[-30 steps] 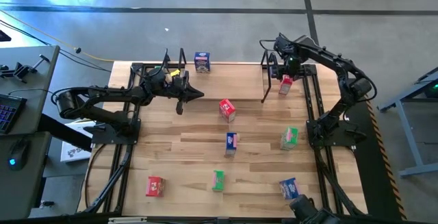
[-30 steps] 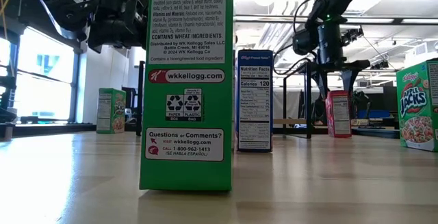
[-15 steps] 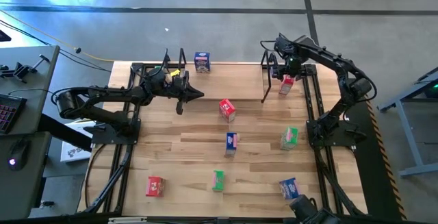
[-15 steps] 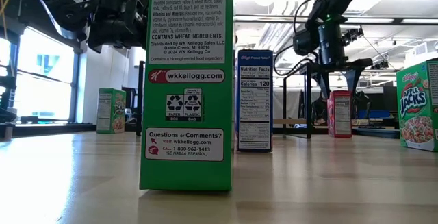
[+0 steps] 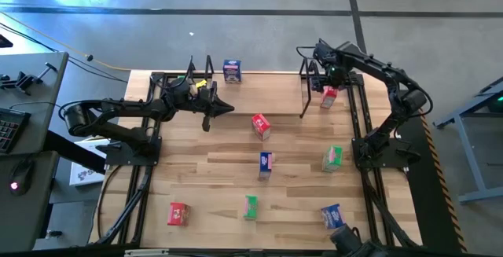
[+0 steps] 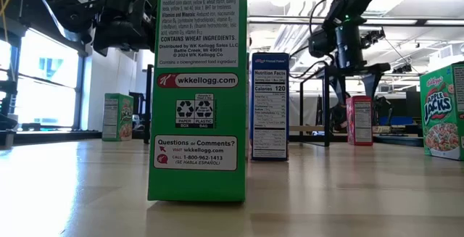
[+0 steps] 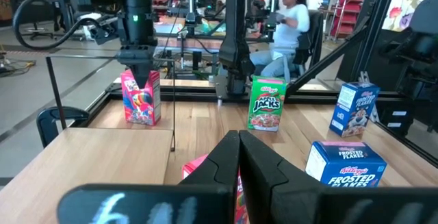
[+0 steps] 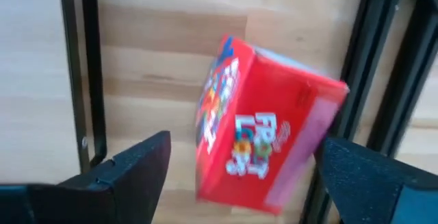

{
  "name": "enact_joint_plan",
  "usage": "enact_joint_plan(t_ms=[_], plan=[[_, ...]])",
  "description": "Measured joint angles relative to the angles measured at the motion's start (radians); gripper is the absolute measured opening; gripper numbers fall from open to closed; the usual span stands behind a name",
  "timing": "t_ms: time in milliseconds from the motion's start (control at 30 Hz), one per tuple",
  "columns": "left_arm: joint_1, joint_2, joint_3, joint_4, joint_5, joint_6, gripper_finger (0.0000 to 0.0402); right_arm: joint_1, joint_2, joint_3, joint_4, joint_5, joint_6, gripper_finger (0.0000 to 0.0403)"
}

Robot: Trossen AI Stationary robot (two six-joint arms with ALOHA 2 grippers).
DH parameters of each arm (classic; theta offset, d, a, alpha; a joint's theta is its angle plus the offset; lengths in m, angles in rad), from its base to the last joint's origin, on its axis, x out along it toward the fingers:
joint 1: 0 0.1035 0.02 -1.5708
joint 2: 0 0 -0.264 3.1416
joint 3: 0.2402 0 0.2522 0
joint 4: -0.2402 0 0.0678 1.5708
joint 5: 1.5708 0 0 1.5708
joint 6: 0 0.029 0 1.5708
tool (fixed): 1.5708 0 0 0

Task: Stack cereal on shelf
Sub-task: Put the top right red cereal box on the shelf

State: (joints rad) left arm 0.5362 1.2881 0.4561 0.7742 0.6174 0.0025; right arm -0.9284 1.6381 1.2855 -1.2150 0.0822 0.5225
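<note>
While our right gripper (image 8: 239,166) hangs spread wide above the red cereal box (image 8: 263,142), a careless retreat could topple it; our left gripper (image 5: 225,108) waits closed.

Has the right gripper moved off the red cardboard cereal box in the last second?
No: the right gripper, jaws open, is still above the red cardboard cereal box, which stands on the table beside the black wire frame.

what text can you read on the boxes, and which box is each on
"wkkellogg.com", "Questions or Comments?": green cereal box, low view.
"Nutrition Facts", "Calories 120": blue cereal box, low view.
"APPLE JACKS": green box, left wrist view.
"FROSTED FLAKES": blue box.
"FROOT LOOPS": red box, right wrist view.
Finer print is unreadable.
</note>
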Motion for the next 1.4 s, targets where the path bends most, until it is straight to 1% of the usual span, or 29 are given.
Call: enact_joint_plan(t_ms=[200, 367, 633, 733, 833, 1033, 1200, 1400], plan=[[0.0, 0.0, 0.0, -0.001, 0.0, 0.0, 0.0003, 0.005, -0.018, -0.094, 0.06, -0.001, -0.006, 0.033], [0.0, 0.0, 0.0, -0.001, 0.0, 0.0, 0.0003, 0.004, -0.059, -0.151, 0.073, 0.035, 0.003, 0.033], [0.0, 0.0, 0.0, 0.0, 0.0, 0.001, 0.0003, 0.017, -0.097, -0.157, 0.088, 0.027, 0.038, 0.033], [0.0, 0.0, 0.0, 0.0, 0.0, 0.001, 0.0003, 0.032, -0.097, -0.157, 0.102, 0.054, 0.045, 0.033], [0.0, 0.0, 0.0, 0.0, 0.0, 0.001, 0.0003, 0.037, -0.097, -0.157, 0.113, 0.104, 0.075, 0.033], [0.0, 0.0, 0.0, -0.001, 0.0, 0.001, 0.0003, 0.037, -0.097, -0.157, 0.117, 0.113, 0.112, 0.0328], [0.0, 0.0, 0.0, -0.002, 0.0, 0.001, 0.0003, 0.041, -0.097, -0.157, 0.111, 0.126, 0.15, 0.0303], [0.0, 0.0, 0.0, -0.002, 0.0, 0.0, 0.0003, 0.041, -0.097, -0.157, 0.109, 0.126, 0.154, 0.0246]])
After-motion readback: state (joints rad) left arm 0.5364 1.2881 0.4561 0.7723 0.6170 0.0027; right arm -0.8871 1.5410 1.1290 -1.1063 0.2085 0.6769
